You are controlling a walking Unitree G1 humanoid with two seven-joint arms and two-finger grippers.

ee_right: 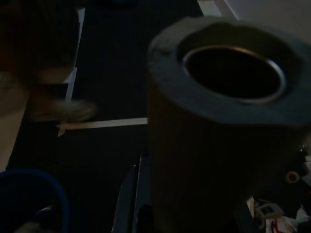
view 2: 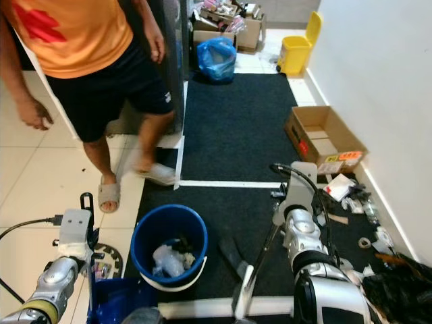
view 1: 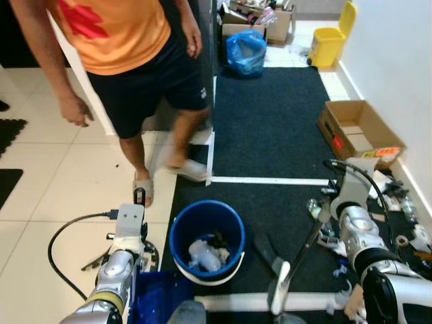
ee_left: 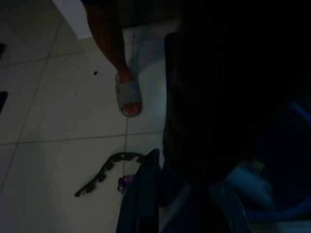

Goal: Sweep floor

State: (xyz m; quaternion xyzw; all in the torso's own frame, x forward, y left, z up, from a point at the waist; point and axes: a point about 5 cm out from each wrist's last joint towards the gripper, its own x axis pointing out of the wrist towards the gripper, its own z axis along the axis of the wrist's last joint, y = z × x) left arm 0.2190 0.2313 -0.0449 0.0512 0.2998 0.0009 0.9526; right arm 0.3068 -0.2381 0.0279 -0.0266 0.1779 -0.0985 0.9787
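My right gripper (view 1: 329,214) is shut on a dark broom handle (view 1: 302,260) that slants down across the dark carpet toward my feet. The handle's hollow end (ee_right: 233,73) looms close in the right wrist view. My left gripper (view 1: 138,198) is low over the white tiles, shut on the thin upright handle (view 2: 90,270) of a blue dustpan (view 1: 158,297). Between my arms stands a blue bucket (view 1: 181,226) with crumpled rubbish (view 1: 202,255) inside. Scraps of litter (view 1: 395,202) lie along the right wall.
A person (view 1: 128,61) in an orange shirt steps just past the bucket, one sandal (view 1: 143,190) planted and the other foot blurred. A cardboard box (view 1: 358,128), a yellow bin (view 1: 331,40) and a blue bag (view 1: 244,52) lie further off. A black cable (view 1: 59,246) loops from my left wrist back to my arm.
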